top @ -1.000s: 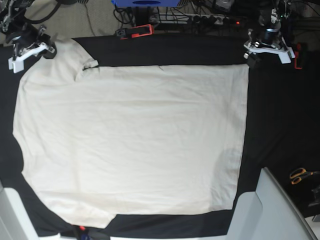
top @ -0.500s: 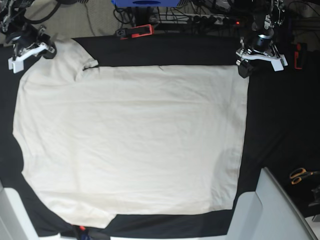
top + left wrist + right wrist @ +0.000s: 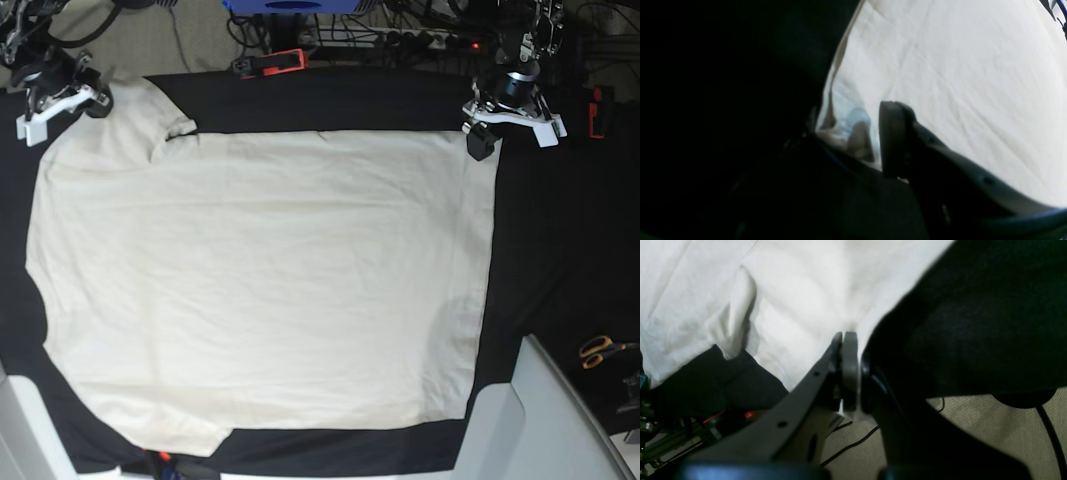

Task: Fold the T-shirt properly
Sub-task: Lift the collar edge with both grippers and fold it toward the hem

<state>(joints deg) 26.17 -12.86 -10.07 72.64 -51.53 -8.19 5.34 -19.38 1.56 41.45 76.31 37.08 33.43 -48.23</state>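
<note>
The T-shirt (image 3: 265,285) lies spread flat across most of the black table cloth (image 3: 570,260), its hem edge running down the 3 o'clock side of the base view and its sleeve and collar end toward 9 o'clock.

The right gripper (image 3: 62,100) sits at the shirt's 10 o'clock corner in the base view. In the right wrist view its jaws are pressed together, with cream fabric (image 3: 800,300) running right up to the fingertips (image 3: 849,350); it appears to pinch the shirt's edge, though the seam between the pads is too dark and blurred to be certain.

The left gripper (image 3: 508,122) hovers at the shirt's 1 o'clock corner in the base view, just over the hem's upper end. In the left wrist view one dark finger pad (image 3: 892,140) stands over the cloth's edge, with the shirt (image 3: 957,83) stretching away toward 1 o'clock and dark table cloth toward 9 o'clock. The jaws stand partly apart, and the shirt's cream corner shows between them; the second finger is lost in shadow.

A pair of orange-handled scissors (image 3: 600,350) lies on the table cloth at 4 o'clock, well apart from the shirt.
</note>
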